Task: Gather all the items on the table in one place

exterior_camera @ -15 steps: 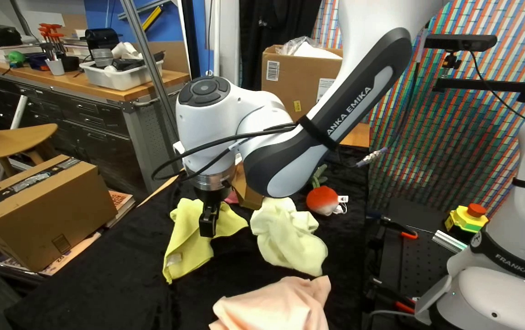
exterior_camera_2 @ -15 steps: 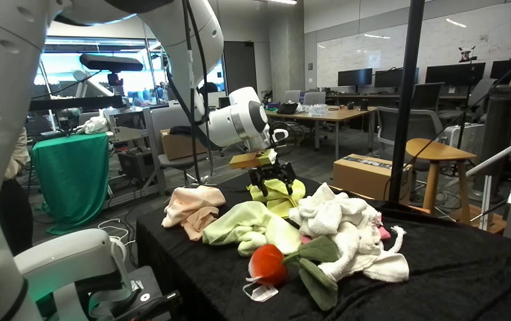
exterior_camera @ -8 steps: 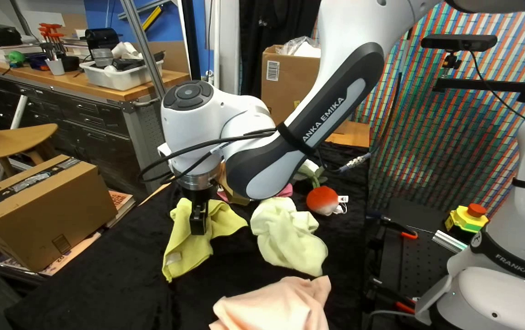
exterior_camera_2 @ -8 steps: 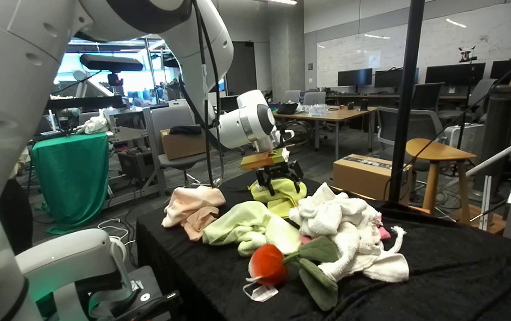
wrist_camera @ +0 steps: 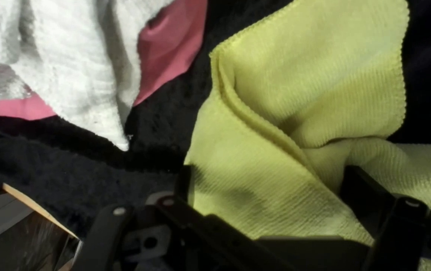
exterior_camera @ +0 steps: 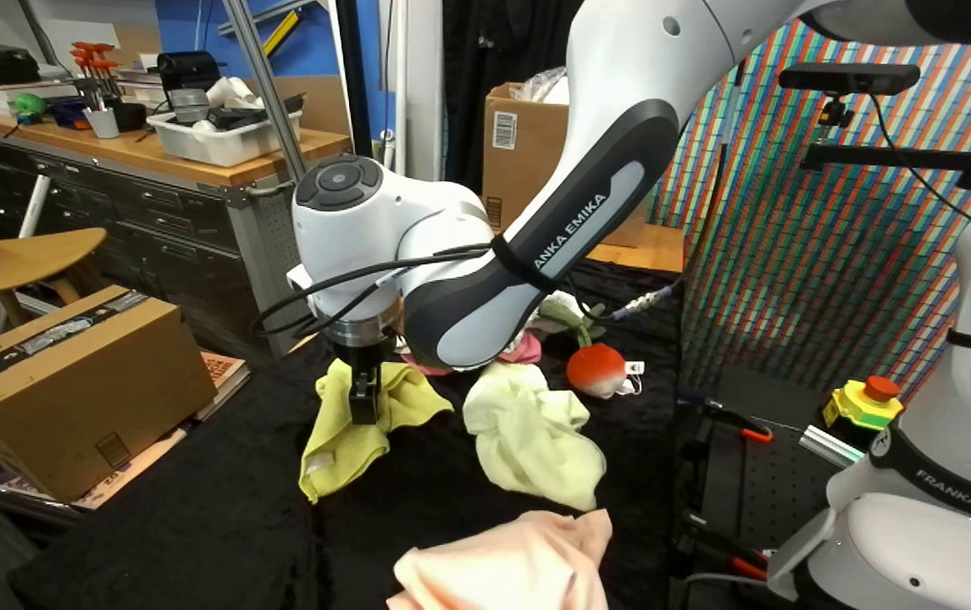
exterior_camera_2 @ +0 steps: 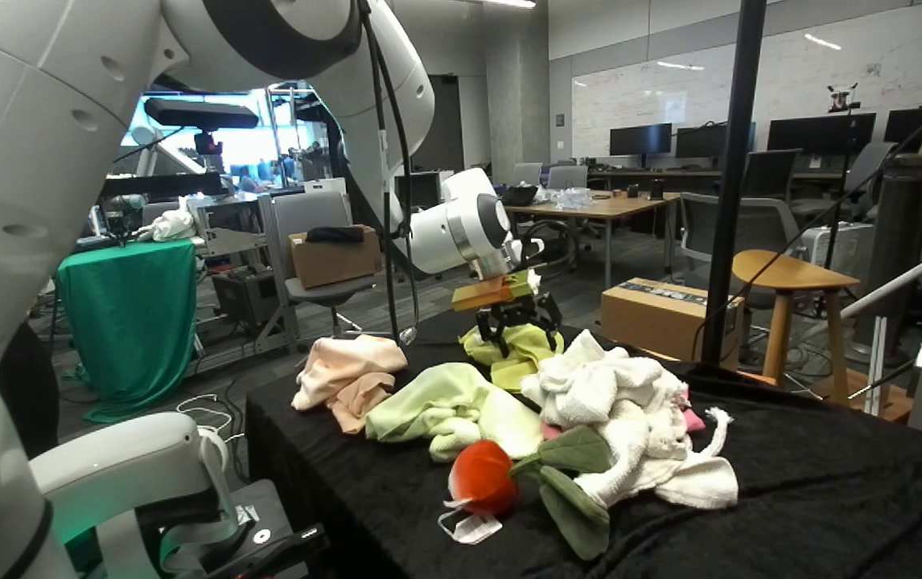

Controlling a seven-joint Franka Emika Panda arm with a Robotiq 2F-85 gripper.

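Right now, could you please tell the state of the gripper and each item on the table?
Gripper: open
Yellow cloth: partly folded over
Pale green cloth: crumpled
Peach cloth: crumpled
White cloth: bunched up
Pink cloth: partly covered by white cloth
Plush radish: lying on its side

In an exterior view, I see the peach cloth (exterior_camera: 509, 566) cut off at bottom centre; upper left in the wrist view, the cropped white cloth (wrist_camera: 74, 64) partly hides pink fabric (wrist_camera: 172, 49).

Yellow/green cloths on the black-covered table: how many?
2: bright yellow ribbed cloth under the gripper; pale green crumpled cloth beside the red round plush. More may be hidden.
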